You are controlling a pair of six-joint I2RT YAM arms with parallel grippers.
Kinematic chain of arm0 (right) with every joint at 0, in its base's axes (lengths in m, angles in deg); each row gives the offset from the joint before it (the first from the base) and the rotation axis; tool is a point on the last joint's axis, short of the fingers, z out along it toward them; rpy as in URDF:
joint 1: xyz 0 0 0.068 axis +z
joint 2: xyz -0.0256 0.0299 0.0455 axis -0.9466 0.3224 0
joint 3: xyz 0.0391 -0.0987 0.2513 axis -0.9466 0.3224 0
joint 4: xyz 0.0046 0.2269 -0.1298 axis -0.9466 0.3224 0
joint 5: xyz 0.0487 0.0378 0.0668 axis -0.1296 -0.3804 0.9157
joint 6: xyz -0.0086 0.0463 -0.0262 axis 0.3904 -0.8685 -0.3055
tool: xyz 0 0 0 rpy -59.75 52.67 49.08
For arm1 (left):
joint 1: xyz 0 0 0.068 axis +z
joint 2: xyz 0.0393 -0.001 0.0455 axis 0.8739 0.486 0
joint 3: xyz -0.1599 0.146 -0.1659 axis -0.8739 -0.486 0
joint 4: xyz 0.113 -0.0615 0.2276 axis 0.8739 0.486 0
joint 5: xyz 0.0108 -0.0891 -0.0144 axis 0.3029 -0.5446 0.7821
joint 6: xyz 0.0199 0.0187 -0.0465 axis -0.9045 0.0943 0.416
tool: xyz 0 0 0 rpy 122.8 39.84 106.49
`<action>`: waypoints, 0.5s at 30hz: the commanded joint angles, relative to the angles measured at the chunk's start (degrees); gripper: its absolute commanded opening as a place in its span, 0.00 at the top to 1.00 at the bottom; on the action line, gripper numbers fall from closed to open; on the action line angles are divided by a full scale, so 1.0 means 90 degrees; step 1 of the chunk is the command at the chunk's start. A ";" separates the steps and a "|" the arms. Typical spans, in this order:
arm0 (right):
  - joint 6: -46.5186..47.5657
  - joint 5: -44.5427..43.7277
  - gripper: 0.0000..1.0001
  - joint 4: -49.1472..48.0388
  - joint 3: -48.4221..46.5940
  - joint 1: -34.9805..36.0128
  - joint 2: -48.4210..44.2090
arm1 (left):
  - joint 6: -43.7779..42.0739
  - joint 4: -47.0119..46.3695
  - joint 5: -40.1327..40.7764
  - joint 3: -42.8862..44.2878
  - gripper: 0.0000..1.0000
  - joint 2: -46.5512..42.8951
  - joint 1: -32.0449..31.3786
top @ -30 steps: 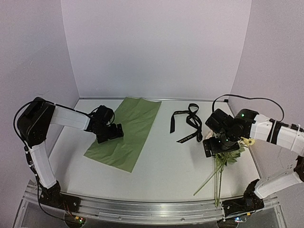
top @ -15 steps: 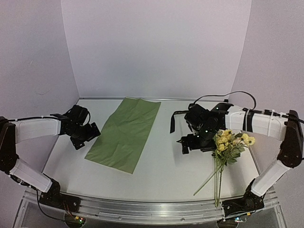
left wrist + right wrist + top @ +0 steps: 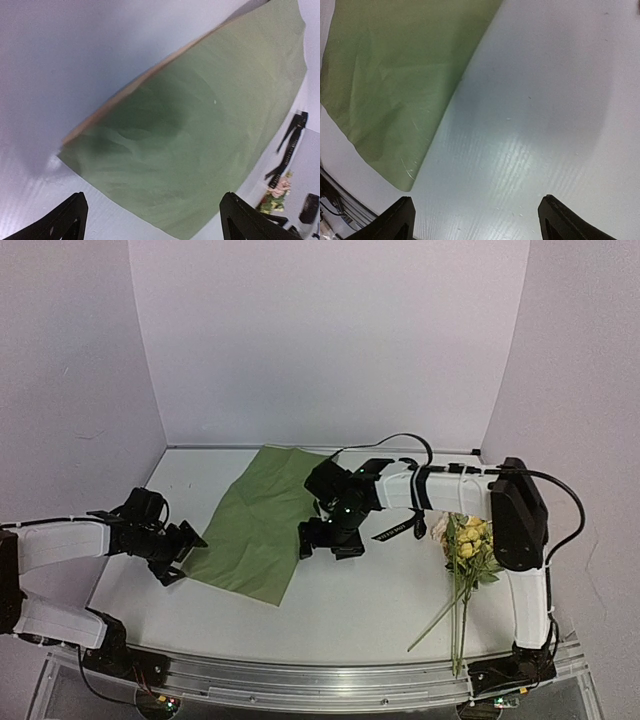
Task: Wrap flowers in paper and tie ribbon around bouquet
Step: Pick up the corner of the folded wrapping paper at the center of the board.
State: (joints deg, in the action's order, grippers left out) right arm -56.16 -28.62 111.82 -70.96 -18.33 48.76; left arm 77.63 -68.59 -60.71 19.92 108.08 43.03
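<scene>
Flat, lightly rippled olive-green paper (image 3: 262, 520), tan underside at one edge

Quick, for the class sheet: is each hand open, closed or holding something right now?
Left hand: open, holding nothing.
Right hand: open, holding nothing.

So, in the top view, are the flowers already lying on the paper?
No, the flowers lie on the bare table near its right edge, well apart from the paper.
</scene>
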 commanded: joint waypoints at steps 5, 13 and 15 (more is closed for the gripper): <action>-0.0001 0.0073 0.13 -0.0285 -0.1334 0.0009 0.1053 | 0.2522 -0.1344 -0.0649 -0.1168 0.06 -0.1002 -0.0520; -0.0411 -0.0042 0.15 -0.0538 -0.1892 0.0011 0.1865 | 0.3593 -0.1957 -0.0223 -0.1378 0.04 -0.0983 -0.1446; -0.0535 -0.0091 0.16 -0.0552 -0.2011 0.0007 0.2018 | 0.3738 -0.2174 -0.0227 -0.1399 0.04 -0.0920 -0.1506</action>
State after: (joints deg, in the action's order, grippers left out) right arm -58.01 -27.84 108.16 -85.33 -18.15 63.79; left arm 104.93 -81.36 -64.10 7.83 98.84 30.75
